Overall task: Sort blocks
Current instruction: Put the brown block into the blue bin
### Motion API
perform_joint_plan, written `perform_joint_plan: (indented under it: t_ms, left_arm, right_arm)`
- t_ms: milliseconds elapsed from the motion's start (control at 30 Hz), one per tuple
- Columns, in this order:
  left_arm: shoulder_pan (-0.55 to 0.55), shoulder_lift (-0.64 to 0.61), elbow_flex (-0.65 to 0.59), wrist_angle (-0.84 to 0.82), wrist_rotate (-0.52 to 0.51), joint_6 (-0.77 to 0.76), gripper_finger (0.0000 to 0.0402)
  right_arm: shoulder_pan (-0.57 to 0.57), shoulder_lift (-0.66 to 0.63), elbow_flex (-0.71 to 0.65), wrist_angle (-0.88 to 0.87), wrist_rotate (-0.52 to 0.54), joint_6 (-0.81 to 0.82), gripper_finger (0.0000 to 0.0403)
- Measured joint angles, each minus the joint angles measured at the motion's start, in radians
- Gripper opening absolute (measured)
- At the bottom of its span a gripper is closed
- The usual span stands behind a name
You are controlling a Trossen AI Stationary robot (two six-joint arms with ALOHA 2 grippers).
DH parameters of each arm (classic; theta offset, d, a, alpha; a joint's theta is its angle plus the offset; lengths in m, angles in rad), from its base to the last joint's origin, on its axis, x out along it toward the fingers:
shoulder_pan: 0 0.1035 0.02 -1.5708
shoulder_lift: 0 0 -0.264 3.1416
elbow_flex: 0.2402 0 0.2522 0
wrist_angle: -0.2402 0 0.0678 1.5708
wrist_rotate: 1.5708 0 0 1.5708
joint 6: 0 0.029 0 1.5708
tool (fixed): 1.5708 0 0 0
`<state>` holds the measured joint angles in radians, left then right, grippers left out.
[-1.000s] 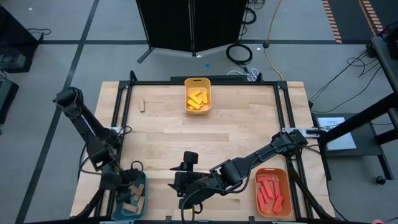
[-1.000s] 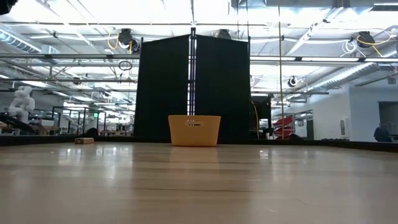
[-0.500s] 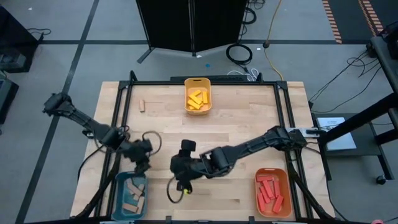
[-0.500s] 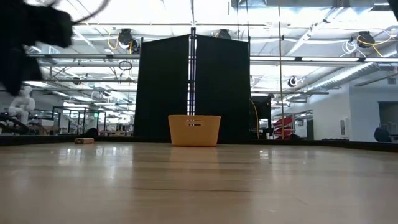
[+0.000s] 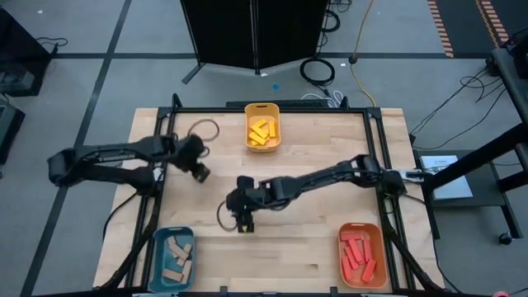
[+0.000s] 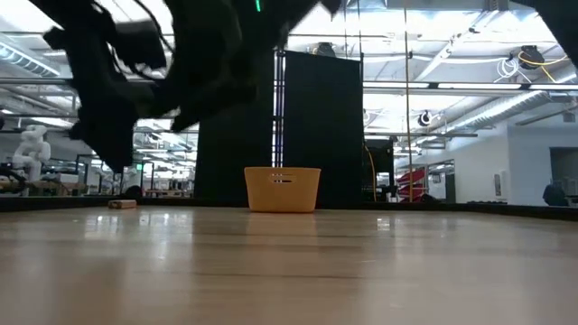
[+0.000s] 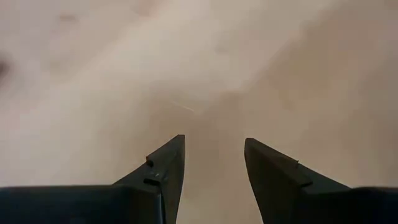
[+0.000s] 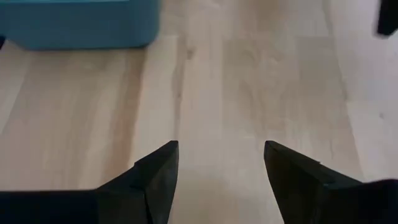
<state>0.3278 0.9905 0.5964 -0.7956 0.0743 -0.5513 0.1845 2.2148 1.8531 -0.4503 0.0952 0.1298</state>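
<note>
Tan wooden blocks (image 5: 175, 262) nearest in the teal tray (image 5: 158, 239), red blocks (image 5: 356, 252) in the orange tray (image 5: 380, 247), then right end effector (image 5: 245, 224) and left end effector (image 5: 200, 172) parted, empty, and farthest a stray tan block (image 6: 122, 204), likely light, stiff, best pinched across its narrow sides.

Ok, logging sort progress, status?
Left gripper open, empty, over table's left side. Right gripper open, empty, mid-table. Yellow blocks, red blocks and most tan blocks binned. Nothing blocking.

Yellow blocks (image 5: 261, 132), red blocks (image 5: 358, 253), most tan blocks (image 5: 176, 260) in trays.
</note>
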Motion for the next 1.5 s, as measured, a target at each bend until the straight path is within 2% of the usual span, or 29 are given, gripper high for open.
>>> perform_joint_plan:
  t_ms: [200,300,400,567,700,833,1033,1133,1400,1500]
  left_arm:
    - [0.273,0.114,0.0,0.002,0.001,0.044,0.0162]
    - [0.352,0.176,0.0,0.036,-0.02,0.086,0.0162]
    - [0.4,0.218,0.0,0.072,-0.075,0.098,0.0162]
    - [0.43,0.231,0.008,0.125,-0.128,0.121,0.0162]
    - [0.452,0.241,0.032,0.14,-0.241,0.121,0.0162]
    - [0.485,0.279,0.043,0.157,-0.295,0.117,0.0162]
    - [0.517,0.356,0.044,0.221,-0.299,0.088,0.0162]
    - [0.519,0.38,0.044,0.222,-0.341,0.086,0.0162]
    - [0.514,0.376,0.044,0.244,-0.372,0.001,0.0162]
    - [0.515,0.376,0.044,0.222,-0.372,-0.043,0.0162]
  right_arm:
    - [-0.081,-0.05,-0.221,0.22,-0.118,0.028,0.0208]
    - [-0.089,-0.064,-0.292,0.293,-0.191,0.033,0.0208]
    - [-0.086,-0.066,-0.306,0.317,-0.241,0.034,0.0208]
    - [-0.063,-0.066,-0.306,0.286,-0.26,-0.001,0.0208]
    - [-0.056,-0.066,-0.306,0.286,-0.267,-0.034,0.0208]
    - [-0.068,-0.066,-0.306,0.276,-0.304,-0.038,0.0208]
    - [-0.084,-0.066,-0.306,0.225,-0.367,-0.079,0.0208]
    - [-0.092,-0.066,-0.306,0.171,-0.379,-0.109,0.0208]
    - [-0.119,-0.066,-0.306,0.079,-0.398,-0.197,0.0208]
    - [-0.134,-0.066,-0.306,0.059,-0.443,-0.229,0.0208]
